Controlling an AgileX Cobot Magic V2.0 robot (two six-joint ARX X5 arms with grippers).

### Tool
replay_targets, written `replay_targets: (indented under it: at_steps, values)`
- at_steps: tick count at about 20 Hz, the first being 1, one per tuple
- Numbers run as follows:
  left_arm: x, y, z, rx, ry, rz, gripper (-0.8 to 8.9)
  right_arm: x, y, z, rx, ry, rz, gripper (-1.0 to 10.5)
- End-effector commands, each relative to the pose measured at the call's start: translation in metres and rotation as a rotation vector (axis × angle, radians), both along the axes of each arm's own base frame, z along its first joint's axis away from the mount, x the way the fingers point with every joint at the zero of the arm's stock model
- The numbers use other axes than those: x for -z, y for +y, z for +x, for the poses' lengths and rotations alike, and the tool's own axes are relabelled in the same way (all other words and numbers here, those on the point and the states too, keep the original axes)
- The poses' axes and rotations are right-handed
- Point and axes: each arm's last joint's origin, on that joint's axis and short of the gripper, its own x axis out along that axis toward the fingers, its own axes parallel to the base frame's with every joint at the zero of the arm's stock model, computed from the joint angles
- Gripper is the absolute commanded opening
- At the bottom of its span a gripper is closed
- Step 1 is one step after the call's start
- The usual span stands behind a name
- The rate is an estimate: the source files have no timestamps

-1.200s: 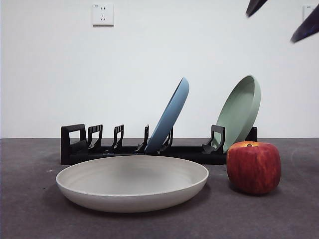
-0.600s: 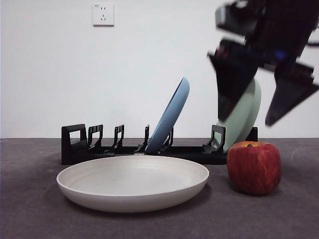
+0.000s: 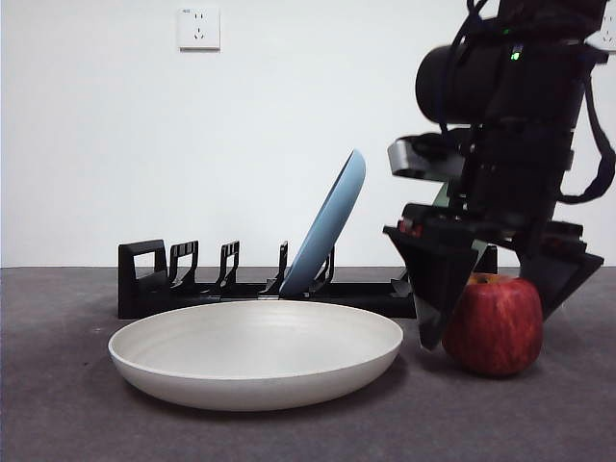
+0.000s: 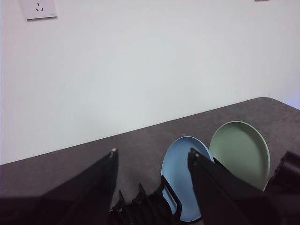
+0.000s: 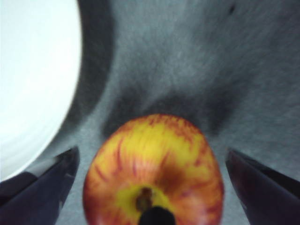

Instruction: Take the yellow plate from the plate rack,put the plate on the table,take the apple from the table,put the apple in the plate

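Note:
The yellow plate (image 3: 255, 351) lies flat on the table (image 3: 58, 414), in front of the black plate rack (image 3: 192, 289). The red apple (image 3: 496, 325) stands on the table to the plate's right. My right gripper (image 3: 491, 308) has come down over the apple, open, with one jaw on each side of it and not touching. The right wrist view shows the apple (image 5: 152, 168) between the open jaws and the plate's rim (image 5: 37, 79) beside it. My left gripper (image 4: 152, 152) is open and empty, high above the rack (image 4: 150, 206).
A light blue plate (image 3: 327, 226) leans in the rack's middle. A sage green plate (image 4: 241, 152) stands at the rack's right end, mostly hidden behind my right arm in the front view. A wall socket (image 3: 198, 28) is on the white wall.
My right arm has come down from the top right corner to the apple, and its open jaws now straddle it. The plate and apple have not moved.

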Motion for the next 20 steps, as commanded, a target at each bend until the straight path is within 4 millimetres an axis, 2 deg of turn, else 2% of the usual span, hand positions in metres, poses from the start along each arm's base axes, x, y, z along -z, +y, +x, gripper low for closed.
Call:
replay_targets:
  at_steps: [1, 4, 10, 15, 20]
  values:
    - [0.001, 0.001, 0.000, -0.012, -0.008, 0.022, 2.51, 0.004, 0.001, 0.001, -0.008, 0.008, -0.011, 4.3]
    - [0.002, 0.001, 0.000, -0.029, -0.003, 0.033, 2.51, 0.004, 0.001, 0.001, -0.009, 0.011, -0.012, 0.1]
    - [0.003, 0.001, 0.000, -0.029, 0.005, 0.046, 2.51, -0.003, 0.000, 0.000, -0.007, -0.003, -0.005, -0.1]
    - [0.004, 0.001, 0.000, -0.028, 0.008, 0.051, 2.51, -0.049, 0.005, -0.001, 0.005, -0.092, 0.058, -0.1]
    - [0.006, 0.002, 0.000, -0.028, 0.023, 0.074, 2.51, -0.091, 0.033, -0.003, -0.049, -0.213, 0.160, -0.1]
